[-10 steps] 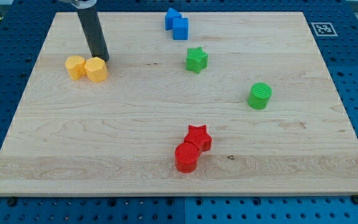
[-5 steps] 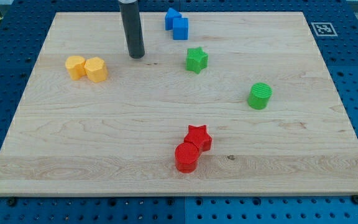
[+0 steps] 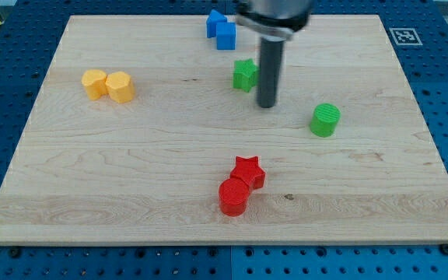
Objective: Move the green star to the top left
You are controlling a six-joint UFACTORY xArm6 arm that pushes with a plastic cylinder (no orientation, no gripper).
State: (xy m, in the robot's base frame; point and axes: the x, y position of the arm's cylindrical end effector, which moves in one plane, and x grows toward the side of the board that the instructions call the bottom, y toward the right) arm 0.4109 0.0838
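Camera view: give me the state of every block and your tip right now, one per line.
green star: flat on the board, right edge hidden behind the rod
my tip: just right of and below the star
green cylinder: upright, alone
blue blocks: paired, touching
yellow blocks: paired, touching
red star and red cylinder: touching

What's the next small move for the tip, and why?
Probably slide my tip up the view a little, then push toward the view's left. It sits just right of and slightly below the green star, whose right edge the rod hides, so contact is unclear. The goal corner lies up-left, and the blue blocks sit close above the star.
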